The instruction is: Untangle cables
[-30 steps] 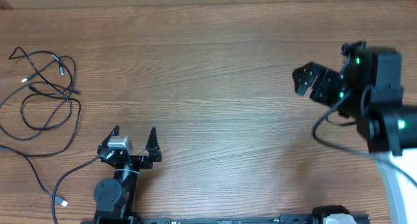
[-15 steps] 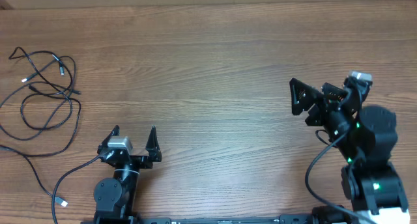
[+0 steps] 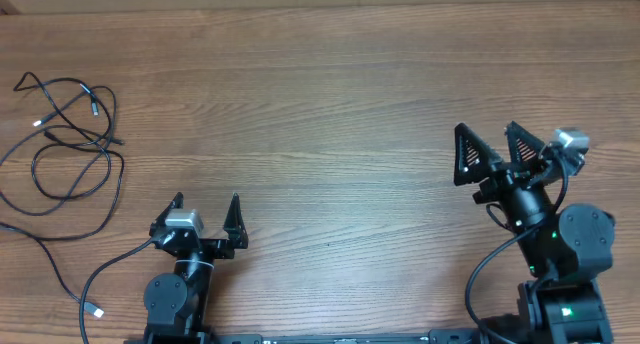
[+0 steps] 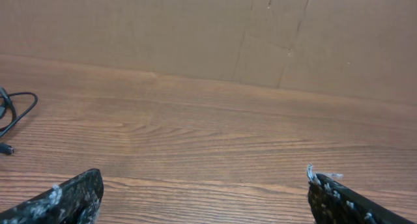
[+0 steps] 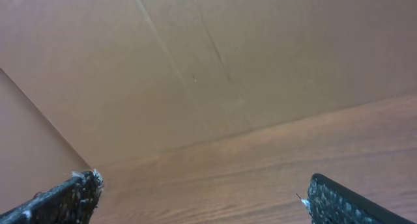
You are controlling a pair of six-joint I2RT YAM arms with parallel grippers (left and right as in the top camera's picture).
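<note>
**Near to far.** Nearest the bases, the left tool (image 3: 206, 198) and the right tool (image 3: 487, 130) are shown with fingers spread wide and nothing held between them. A white-tipped plug end (image 3: 95, 310) is seen beside the left arm's base (close to that arm's own thicker wire (image 3: 118, 257)), so a snag or a mistaken grasp is judged possible there. Farther out and to the left, the cables (image 3: 72, 134) lie in loose overlapping loops on the tabletop (image 3: 330, 114), well apart from both tools and near its left edge. If a single strand is pulled, crossings may be tightened or the bundle dragged over the edge. Thin cord lying flat may be missed altogether.
</note>
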